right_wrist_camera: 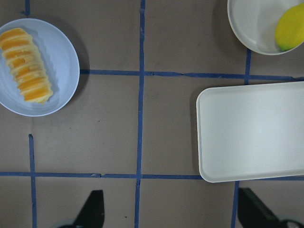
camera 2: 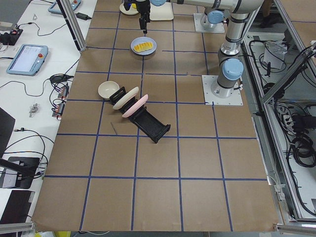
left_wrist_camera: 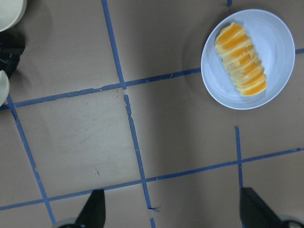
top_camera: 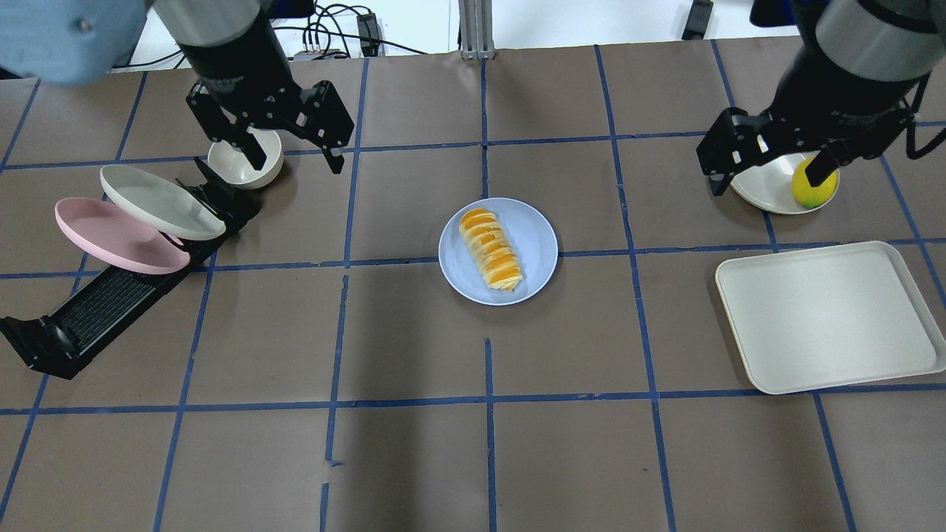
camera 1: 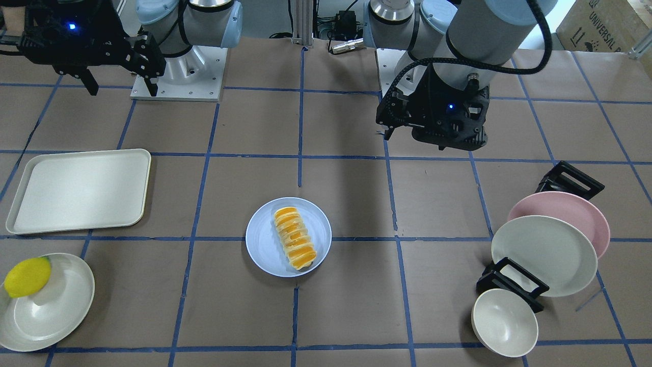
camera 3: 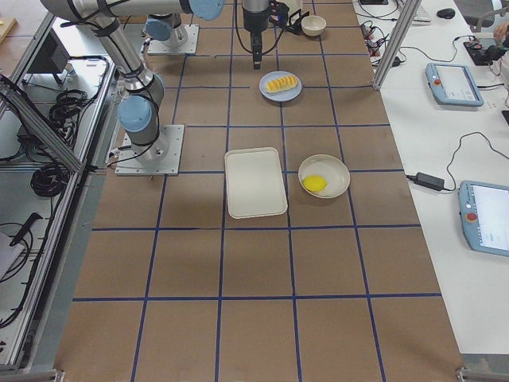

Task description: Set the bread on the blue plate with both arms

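Observation:
The striped orange and cream bread (top_camera: 490, 250) lies lengthwise on the pale blue plate (top_camera: 536, 244) at the table's centre. It also shows in the front view, bread (camera 1: 294, 244) on plate (camera 1: 265, 244), and in both wrist views, bread (left_wrist_camera: 241, 59) and bread (right_wrist_camera: 26, 66). My left gripper (top_camera: 294, 159) hangs open and empty above the table, well left of the plate near the rack. My right gripper (top_camera: 767, 177) hangs open and empty above the table, well right of the plate. Neither gripper touches the bread.
A cream tray (top_camera: 828, 314) lies at the right. A yellow lemon (top_camera: 813, 188) sits in a cream dish (top_camera: 765, 188) behind the tray. At the left a black rack (top_camera: 96, 310) holds a pink plate (top_camera: 118, 236) and a cream plate (top_camera: 159, 199), with a cream bowl (top_camera: 244, 166) beside it.

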`<state>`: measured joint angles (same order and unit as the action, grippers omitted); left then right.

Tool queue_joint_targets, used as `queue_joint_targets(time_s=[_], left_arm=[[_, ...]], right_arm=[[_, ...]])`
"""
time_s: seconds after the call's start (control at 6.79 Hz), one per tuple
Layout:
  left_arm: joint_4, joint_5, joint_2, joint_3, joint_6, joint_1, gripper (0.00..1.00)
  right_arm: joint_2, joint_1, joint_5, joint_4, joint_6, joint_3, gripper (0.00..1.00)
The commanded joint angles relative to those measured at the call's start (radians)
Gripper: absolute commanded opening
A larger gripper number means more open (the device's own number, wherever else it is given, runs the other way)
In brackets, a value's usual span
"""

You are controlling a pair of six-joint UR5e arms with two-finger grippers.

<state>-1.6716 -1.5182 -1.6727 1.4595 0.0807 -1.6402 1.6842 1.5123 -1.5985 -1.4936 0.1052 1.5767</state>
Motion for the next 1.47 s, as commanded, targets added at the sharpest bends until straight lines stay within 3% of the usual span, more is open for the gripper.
queue_joint_targets(time_s=[0.0,0.29,0.59,1.33], left_arm=[[0.04,-0.005,0.057,0.096,-0.019,-0.001,1.0],[0.041,-0.004,0.062,0.079,-0.021,0.017,1.0],[0.026,0.0,0.067,0.064,-0.021,0.106,1.0],[0.027,0.004,0.065,0.064,-0.019,0.108,1.0]], right_arm=[[-0.032,0.016,-0.003,0.015,-0.002,-0.04,1.0],[-0.034,0.016,-0.009,0.018,-0.001,-0.037,1.0],[-0.034,0.016,-0.011,0.003,-0.005,-0.035,1.0],[-0.035,0.016,0.0,0.0,-0.002,-0.032,1.0]])
